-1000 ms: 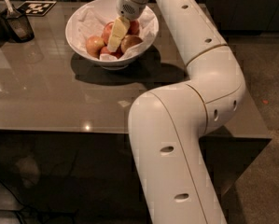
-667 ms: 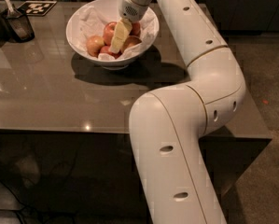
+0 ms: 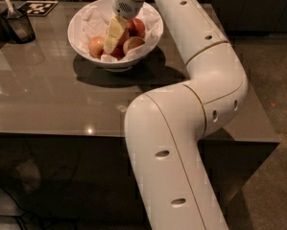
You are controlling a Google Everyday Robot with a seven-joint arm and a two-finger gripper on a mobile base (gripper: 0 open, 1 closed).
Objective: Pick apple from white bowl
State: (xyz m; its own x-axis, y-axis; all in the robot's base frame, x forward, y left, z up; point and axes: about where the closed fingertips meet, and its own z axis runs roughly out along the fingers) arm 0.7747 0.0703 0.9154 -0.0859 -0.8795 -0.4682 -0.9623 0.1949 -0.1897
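Robot arm (image 3: pixel 181 128): big white, runs from bottom centre of the frame, elbows at right, reaches back to upper centre.

Table (image 3: pixel 47 95): dark glossy top, fills the left and middle of the frame; grey floor (image 3: pixel 272 61) along the right edge.

White bowl (image 3: pixel 115 63): upper centre, sits on the table, upright, lined with crumpled white paper (image 3: pixel 91 19). Casts a dark shadow on the table just below it.

Apples (image 3: pixel 96 46): several red-yellow ones, all inside the bowl, bunched in its lower middle and right half, touching one another. One at left of the pile, one at lower right, one redder at upper right, a dark red one low in the middle.

Gripper (image 3: pixel 112 41): cream-coloured, pointing down into the bowl from the wrist at the top, tip down among the apples in the middle of the pile. Cannot tell how far open it is, or if it has hold of any apple.

Dark container (image 3: pixel 19 28) with a utensil (image 3: pixel 6 2): upper left corner, well apart from the bowl. Black-and-white marker tag (image 3: pixel 37 7) just beside it.

Progress, my read: reach is done, gripper is at the fruit. Cannot tell if one is grasped yet. No apple is up out of the bowl, so lifting one clear of the rim is left at least. Roughly half done.
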